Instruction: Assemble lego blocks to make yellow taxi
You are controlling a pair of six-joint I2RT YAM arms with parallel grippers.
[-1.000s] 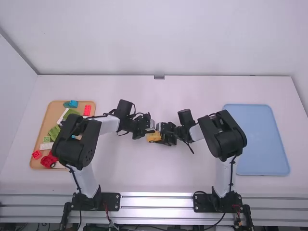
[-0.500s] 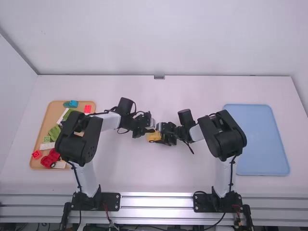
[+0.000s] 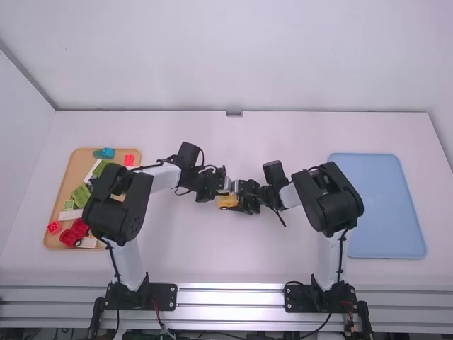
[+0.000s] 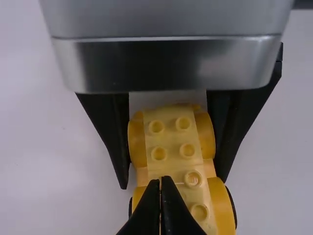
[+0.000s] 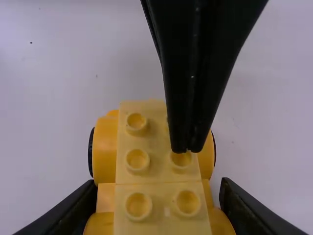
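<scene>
Left end effector [image 3: 228,187] rightward, mid-table [image 3: 233,248]

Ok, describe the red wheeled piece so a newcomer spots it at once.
Find the tan tray on the left side of the white table. The chunky red toy-car block sits at the end nearest the arm bases. Unlike the small red square brick beside it, it has a black wheel.

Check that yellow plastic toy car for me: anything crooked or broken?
Nothing stands out: what shows of the car looks intact, its pale studded top even, with the black right gripper holding both sides.
</scene>
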